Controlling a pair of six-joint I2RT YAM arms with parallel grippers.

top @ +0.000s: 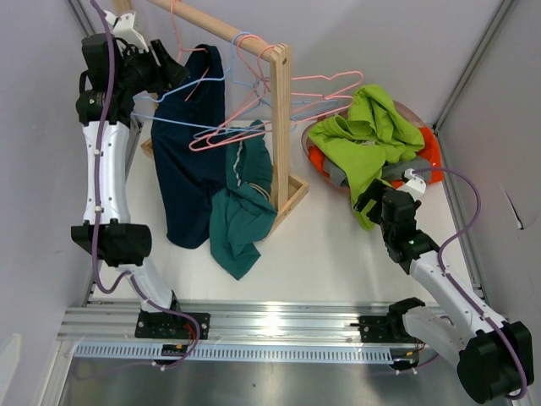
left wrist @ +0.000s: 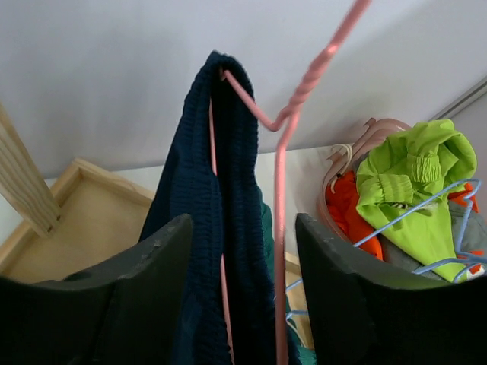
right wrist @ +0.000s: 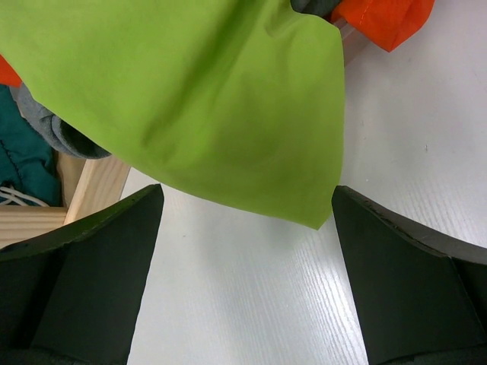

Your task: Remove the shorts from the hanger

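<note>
Evidently the navy shorts [left wrist: 228,152] still hang folded over a pink hanger [left wrist: 281,152] on the rack [top: 283,127], so the left arm reaches up high. Its gripper [left wrist: 243,224] straddles the cloth, fingers apart on either side, not yet pinching. Teal shorts [top: 241,220] lie just below. Lime shorts [top: 372,135] lie off the rack at right, where the right gripper [right wrist: 247,199] sits low, fingers spread wide, holding nothing.

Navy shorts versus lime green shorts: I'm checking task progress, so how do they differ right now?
The navy shorts hang from a pink hanger on the wooden rack; the lime green shorts lie crumpled in the tub. The navy shorts sit between the open jaws of the left gripper; the lime green shorts lie just beyond the right gripper, ungripped. Both are soft cloth.
</note>
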